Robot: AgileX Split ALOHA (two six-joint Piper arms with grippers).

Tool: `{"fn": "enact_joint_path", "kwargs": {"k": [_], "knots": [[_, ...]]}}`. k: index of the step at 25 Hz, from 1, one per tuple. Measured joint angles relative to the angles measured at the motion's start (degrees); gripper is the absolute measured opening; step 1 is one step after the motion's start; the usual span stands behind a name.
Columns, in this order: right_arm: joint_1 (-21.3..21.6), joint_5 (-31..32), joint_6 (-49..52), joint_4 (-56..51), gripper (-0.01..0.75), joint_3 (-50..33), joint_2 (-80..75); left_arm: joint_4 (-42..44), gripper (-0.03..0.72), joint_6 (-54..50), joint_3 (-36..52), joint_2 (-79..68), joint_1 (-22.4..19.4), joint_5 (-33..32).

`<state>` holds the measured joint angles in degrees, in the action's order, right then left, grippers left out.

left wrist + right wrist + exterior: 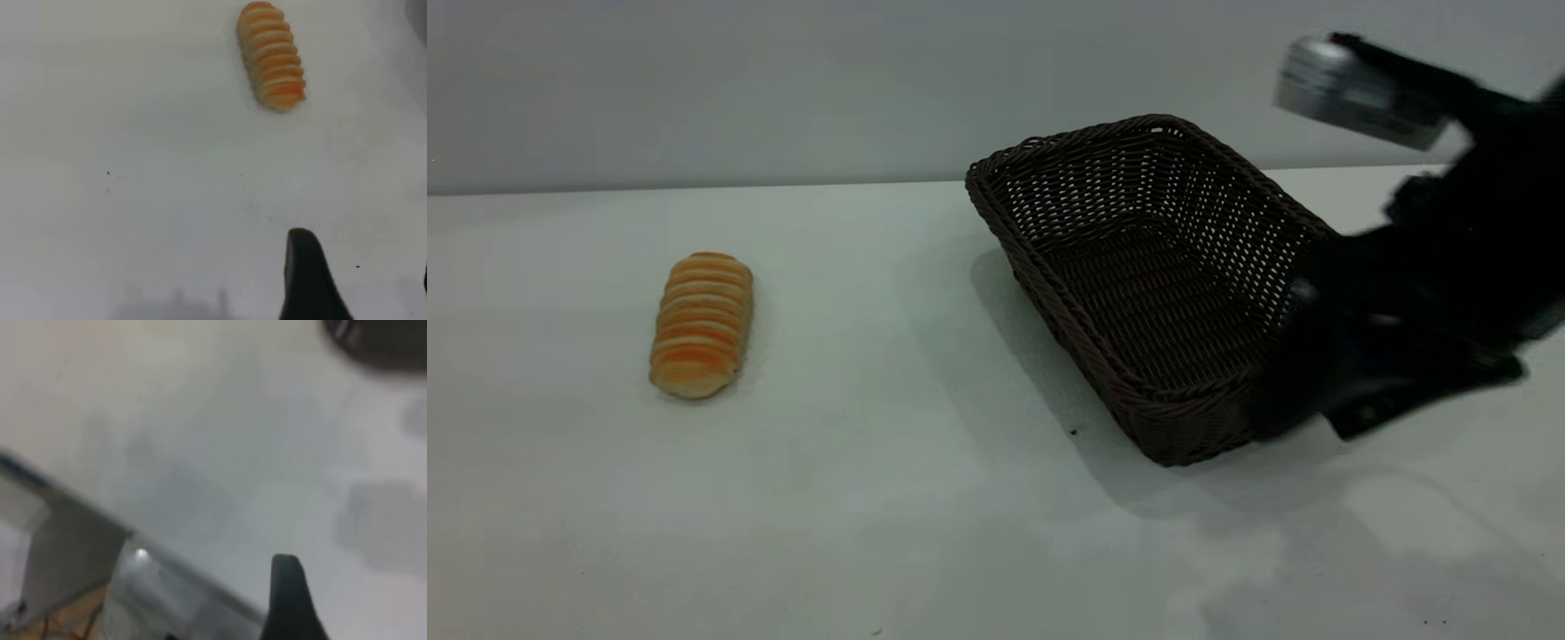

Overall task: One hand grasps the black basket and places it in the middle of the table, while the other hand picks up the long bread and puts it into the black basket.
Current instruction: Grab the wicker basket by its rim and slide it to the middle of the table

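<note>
The right gripper, its jaws open, sits at the black basket's near right rim, while the long bread lies far left on the bench, its long axis running near-to-far, nearer the left arm.

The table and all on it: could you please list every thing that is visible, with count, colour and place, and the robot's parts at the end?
table: one, pale grey-white, spans the whole exterior view.
long bread: one, golden-orange with pale ridges, lying alone on the left part of the table.
black basket: one, dark brown-black wicker, right of centre, with its open side up, nothing inside.
right gripper: one, black, at the basket's right end; blurred, jaws open.
left gripper: one, black, only a fingertip shows in the left wrist view, above bare table, apart from the bread.
</note>
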<state>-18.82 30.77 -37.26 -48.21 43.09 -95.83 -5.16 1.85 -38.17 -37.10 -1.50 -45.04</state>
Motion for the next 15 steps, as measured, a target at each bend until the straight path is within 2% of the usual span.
{"fn": "enact_joint_path", "kwargs": {"k": [4, 9, 15], "knots": [[0.0, -3.6, 8.7, -1.1, 0.534, 2.8, -5.3, 0.0, 0.447, 0.0, 0.0, 0.0, 0.0, 0.0], [0.6, -7.7, 18.8, -1.8, 0.534, 2.9, -6.9, 0.0, 0.447, 0.0, 0.0, 0.0, 0.0, 0.0], [1.3, -15.4, 31.3, -2.1, 0.534, 2.9, -6.9, 0.0, 0.447, 0.1, 0.0, 0.0, 0.0, 0.1]]}}
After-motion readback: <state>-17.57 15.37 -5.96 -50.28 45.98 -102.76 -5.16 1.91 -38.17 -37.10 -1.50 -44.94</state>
